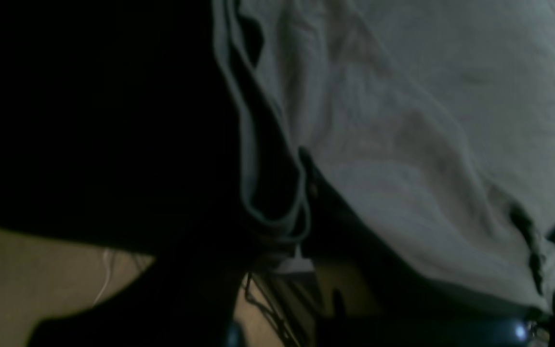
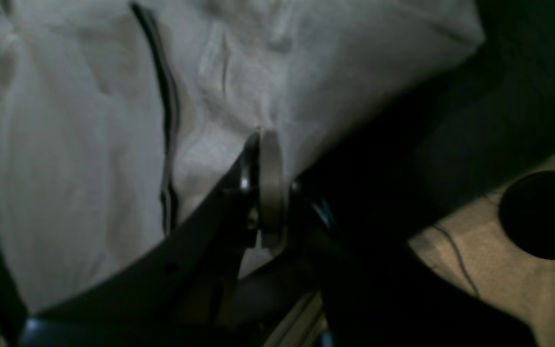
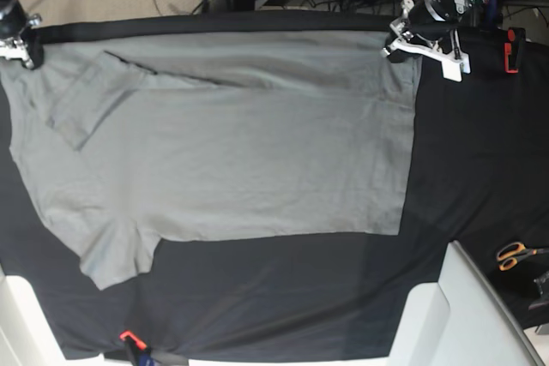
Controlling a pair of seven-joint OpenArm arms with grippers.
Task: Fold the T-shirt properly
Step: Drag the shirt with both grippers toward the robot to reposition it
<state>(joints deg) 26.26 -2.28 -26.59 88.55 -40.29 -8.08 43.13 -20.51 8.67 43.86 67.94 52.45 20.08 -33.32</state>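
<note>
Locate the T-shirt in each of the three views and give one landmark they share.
Left wrist: T-shirt fills the upper right.
Right wrist: it covers the upper left, pinched by the right gripper.
Base: spread across the centre.
Shared landmark: the black table cloth under it.

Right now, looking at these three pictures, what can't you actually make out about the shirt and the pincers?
- Left pincer: in the base view too small to see its hold on the T-shirt; the left wrist view is dark and blurred.
- Right pincer: cut off by the base view's left edge; shut on cloth in its wrist view.
- Neck label: not visible in any view.
- Scissors: partly cut off by the base view's right edge.
</note>
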